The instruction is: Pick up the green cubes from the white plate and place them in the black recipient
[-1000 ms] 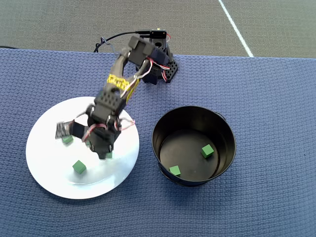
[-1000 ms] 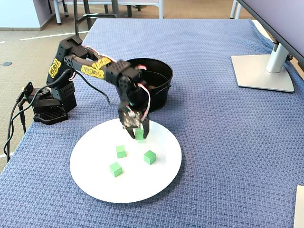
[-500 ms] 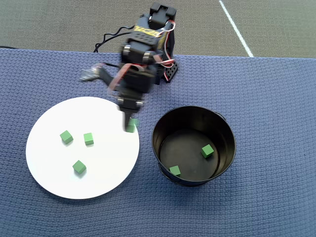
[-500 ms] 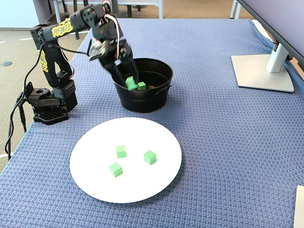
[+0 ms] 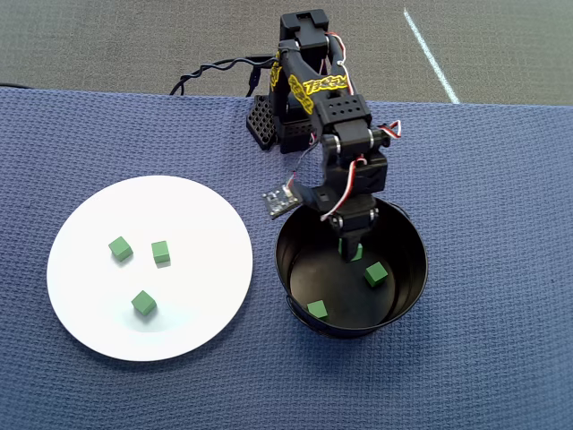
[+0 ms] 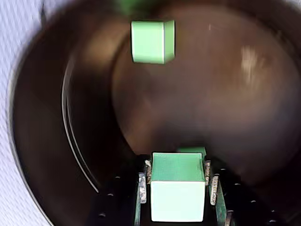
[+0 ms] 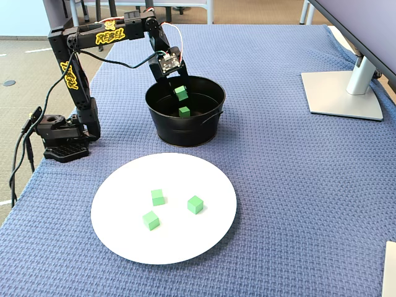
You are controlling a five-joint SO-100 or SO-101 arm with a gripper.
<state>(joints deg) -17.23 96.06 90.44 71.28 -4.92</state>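
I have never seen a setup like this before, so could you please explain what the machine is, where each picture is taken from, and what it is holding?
The machine is a small black robot arm on a table covered with a blue cloth. At its tip is a two-finger hand.

One picture looks straight down from above, one comes from a camera standing beside the table, and one from a camera riding on the arm's wrist, looking into the pot.

On the cloth sit a white plate with three green cubes, for example this one, and a black pot.

The hand is lowered over the pot, shut on one green cube. Two more cubes lie on the pot's floor in the overhead view.
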